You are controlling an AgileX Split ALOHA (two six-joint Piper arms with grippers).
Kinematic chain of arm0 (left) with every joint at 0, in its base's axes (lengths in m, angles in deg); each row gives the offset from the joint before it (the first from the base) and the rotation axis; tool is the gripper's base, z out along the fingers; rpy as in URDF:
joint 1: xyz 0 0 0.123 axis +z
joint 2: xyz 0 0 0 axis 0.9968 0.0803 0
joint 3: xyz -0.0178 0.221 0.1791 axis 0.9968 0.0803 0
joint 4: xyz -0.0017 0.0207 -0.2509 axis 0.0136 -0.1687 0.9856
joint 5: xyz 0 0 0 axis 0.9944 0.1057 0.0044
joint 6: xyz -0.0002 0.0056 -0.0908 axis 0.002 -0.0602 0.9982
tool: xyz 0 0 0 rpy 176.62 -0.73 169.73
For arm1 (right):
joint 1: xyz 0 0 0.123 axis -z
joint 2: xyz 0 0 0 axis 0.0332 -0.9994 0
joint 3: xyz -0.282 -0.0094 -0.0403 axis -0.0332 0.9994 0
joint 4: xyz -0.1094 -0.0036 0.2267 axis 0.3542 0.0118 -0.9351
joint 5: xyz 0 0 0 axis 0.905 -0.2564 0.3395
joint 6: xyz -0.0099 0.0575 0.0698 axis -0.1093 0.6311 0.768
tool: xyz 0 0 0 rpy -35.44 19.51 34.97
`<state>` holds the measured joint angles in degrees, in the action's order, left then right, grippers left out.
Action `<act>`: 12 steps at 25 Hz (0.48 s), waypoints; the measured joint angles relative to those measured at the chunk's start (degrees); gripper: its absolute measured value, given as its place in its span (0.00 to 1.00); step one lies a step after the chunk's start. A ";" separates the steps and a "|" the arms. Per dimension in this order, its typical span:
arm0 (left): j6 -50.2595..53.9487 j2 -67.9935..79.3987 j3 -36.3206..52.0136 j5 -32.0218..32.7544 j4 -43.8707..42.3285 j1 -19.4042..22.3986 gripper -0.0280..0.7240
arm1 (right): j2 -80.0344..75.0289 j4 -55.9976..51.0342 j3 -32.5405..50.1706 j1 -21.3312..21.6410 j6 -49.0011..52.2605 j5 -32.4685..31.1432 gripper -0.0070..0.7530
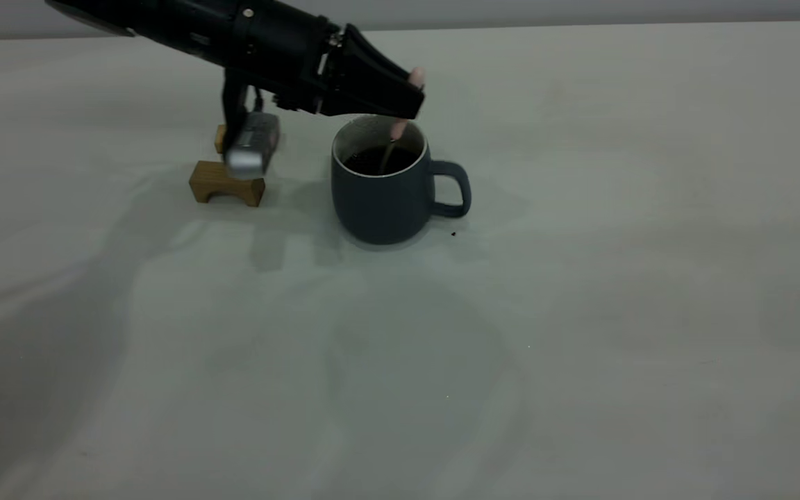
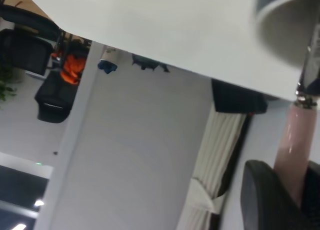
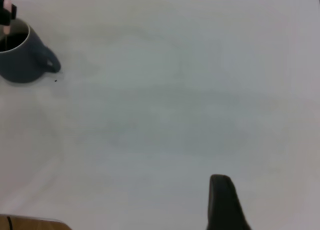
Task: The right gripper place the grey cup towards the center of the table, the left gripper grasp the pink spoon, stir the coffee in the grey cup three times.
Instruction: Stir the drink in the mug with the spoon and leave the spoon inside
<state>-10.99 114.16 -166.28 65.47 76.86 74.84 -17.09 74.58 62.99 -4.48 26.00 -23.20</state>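
We are seeing the grey cup point(image 1: 386, 187) standing on the table point(image 1: 615, 292) a little left of centre, its loop handle pointing toward three o'clock, with two wooden blocks point(image 1: 226, 182) at its nine o'clock. The left gripper point(image 1: 410, 94) is hovering just above the cup's rim, pinching the pink spoon point(image 1: 400, 128) by its handle; the spoon is hanging steeply down, its metal neck dipping into the coffee point(image 1: 379, 160). The arm is reaching in from ten o'clock, sloping downward. Of the right gripper point(image 3: 225, 202) we are catching only one dark finger, well apart from the cup, and its jaws are standing part open.
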 joint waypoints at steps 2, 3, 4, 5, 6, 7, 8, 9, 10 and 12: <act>0.28 0.00 0.00 -0.77 -0.27 1.08 0.26 | 0.00 0.00 0.00 0.00 0.00 0.00 0.66; 0.40 0.00 0.00 -1.77 -0.27 1.34 0.26 | 0.00 0.00 0.00 0.00 0.00 0.00 0.66; 0.46 0.00 0.00 -2.73 -0.05 1.46 0.26 | 0.00 0.00 0.00 0.00 0.00 0.00 0.66; 0.66 0.00 0.00 -3.85 0.60 1.46 0.26 | 0.00 0.00 0.00 0.00 0.00 0.00 0.66; 0.66 0.00 0.00 -5.03 1.23 1.34 0.26 | 0.00 0.00 0.00 0.00 0.00 0.00 0.66; 0.66 0.00 0.00 -5.85 2.07 1.09 0.26 | 0.00 0.00 0.00 0.00 0.00 0.00 0.66; 0.66 0.00 0.00 -6.78 2.88 0.75 0.26 | 0.00 0.00 0.00 0.00 0.00 0.00 0.66; 0.66 0.00 0.00 -7.44 3.55 0.37 0.26 | 0.00 0.00 0.00 0.00 0.00 0.00 0.66; 0.66 0.00 0.00 -7.94 4.07 -0.03 0.26 | 0.00 0.00 0.00 0.00 0.00 0.00 0.66; 0.66 0.00 0.00 -8.11 4.51 -1.06 0.26 | 0.00 0.00 0.00 0.00 0.00 0.00 0.66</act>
<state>-10.33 114.16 -166.28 57.36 81.37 73.78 -17.09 74.58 62.99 -4.48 26.00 -23.20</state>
